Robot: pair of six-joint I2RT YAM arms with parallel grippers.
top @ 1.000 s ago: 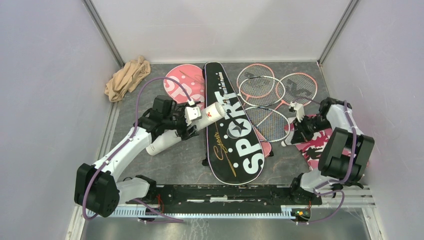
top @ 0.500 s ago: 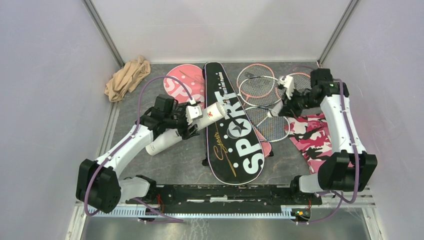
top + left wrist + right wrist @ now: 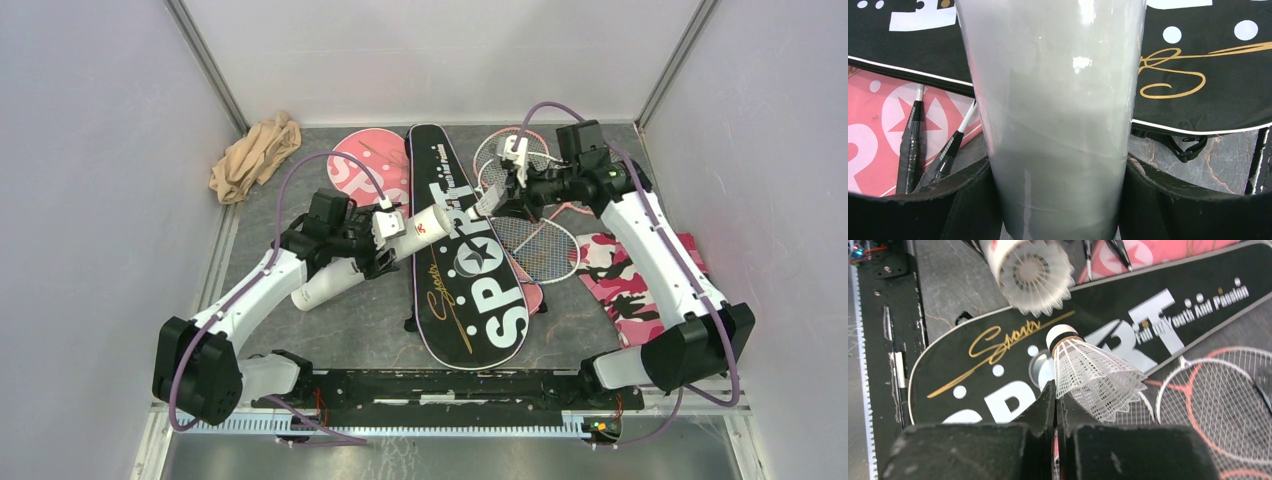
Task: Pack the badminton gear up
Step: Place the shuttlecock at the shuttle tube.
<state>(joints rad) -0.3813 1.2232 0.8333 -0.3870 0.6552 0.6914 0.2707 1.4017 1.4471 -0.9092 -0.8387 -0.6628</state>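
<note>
pink bag [image 3: 360, 165] partly hidden under black bag [image 3: 470, 270]; both ends of tube [image 3: 1058, 125] cropped.

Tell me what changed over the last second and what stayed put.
The right claw, shut on a shuttlecock, swung from above the camouflage cloth up and left across the rackets. It now hangs over the edge of the black bag, near the mouth of the white tube. The left claw kept its hold on that tube. The bag, the rackets and the beige cloth lie as before.

Robot lab test cell, plain white panel walls [image 3: 430, 50], metal corner posts [image 3: 205, 62], grey tabletop [image 3: 370, 322], black mounting rail [image 3: 450, 386]
</note>
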